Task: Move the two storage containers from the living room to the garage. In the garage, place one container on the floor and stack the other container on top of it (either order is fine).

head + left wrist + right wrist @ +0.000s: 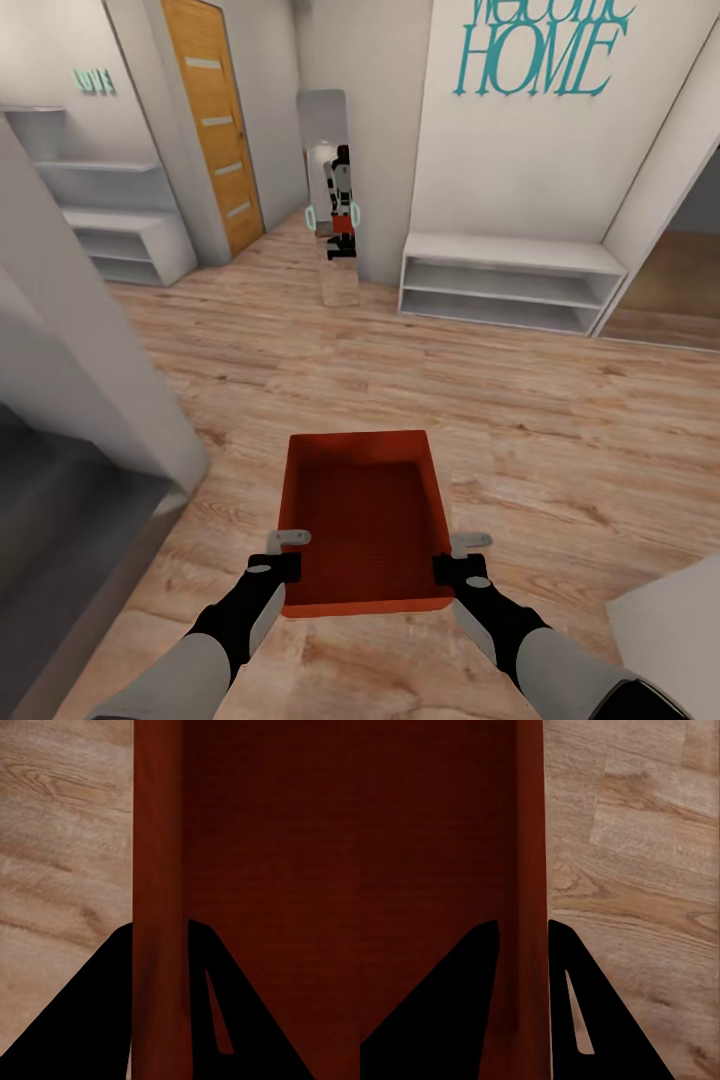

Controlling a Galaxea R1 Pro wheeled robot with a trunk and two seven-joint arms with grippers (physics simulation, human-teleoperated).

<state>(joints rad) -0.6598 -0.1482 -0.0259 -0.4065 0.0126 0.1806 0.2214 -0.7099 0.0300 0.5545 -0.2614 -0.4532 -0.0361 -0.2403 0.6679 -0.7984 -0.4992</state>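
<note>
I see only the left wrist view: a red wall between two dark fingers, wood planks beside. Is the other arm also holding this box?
Observer: Yes. In the head view the right gripper pinches the opposite side wall of the storage container.
Operator: Is the box resting on the floor?
Observer: No, both arms carry it above the wood-plank floor.
Operator: What is ahead?
Observer: An oak door with frosted strips, ahead on the left, is shut.
</note>
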